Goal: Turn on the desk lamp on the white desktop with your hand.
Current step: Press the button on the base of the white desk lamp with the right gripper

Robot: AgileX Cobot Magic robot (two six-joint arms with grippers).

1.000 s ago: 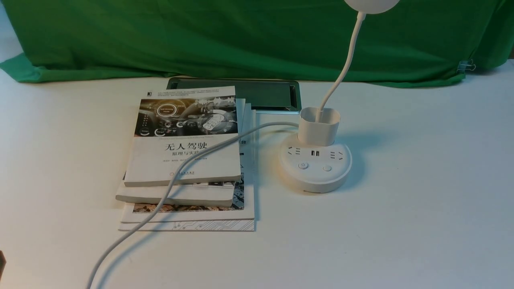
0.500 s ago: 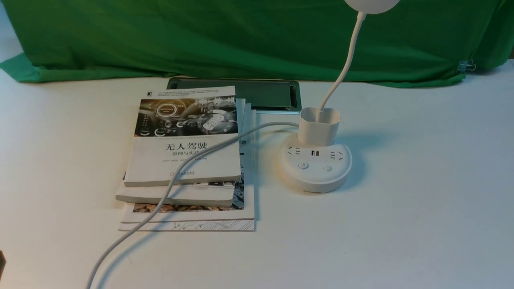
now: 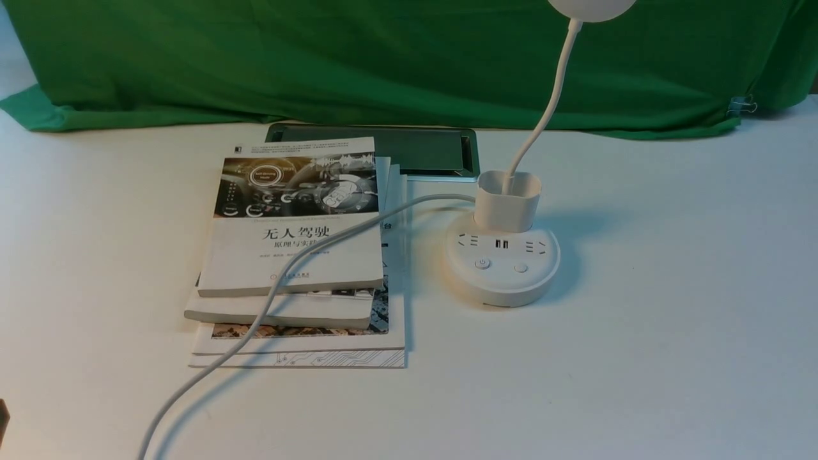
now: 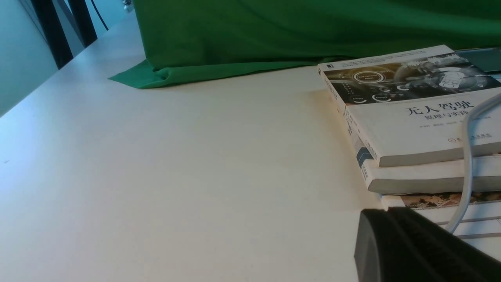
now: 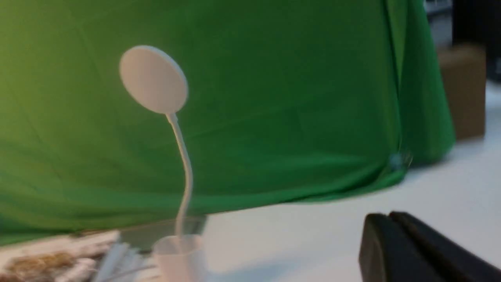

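Note:
The white desk lamp point(image 3: 501, 265) stands on the white desktop point(image 3: 639, 358), right of centre. Its round base has two buttons point(image 3: 482, 262), sockets and USB ports, with a cup holder point(image 3: 508, 201) behind them. A thin gooseneck rises to the round head point(image 3: 591, 7), which is not lit. My left gripper point(image 4: 385, 211) is shut and empty, low over the desktop near the corner of the book stack. My right gripper point(image 5: 387, 215) is shut and empty. It is away from the lamp point(image 5: 153, 79), which shows blurred beyond it. Neither arm touches the lamp.
A stack of books point(image 3: 294, 223) lies left of the lamp, and the lamp's white cord point(image 3: 268, 300) runs over it toward the near edge. A dark flat tray point(image 3: 422, 150) lies behind the books. A green cloth point(image 3: 383, 57) hangs at the back.

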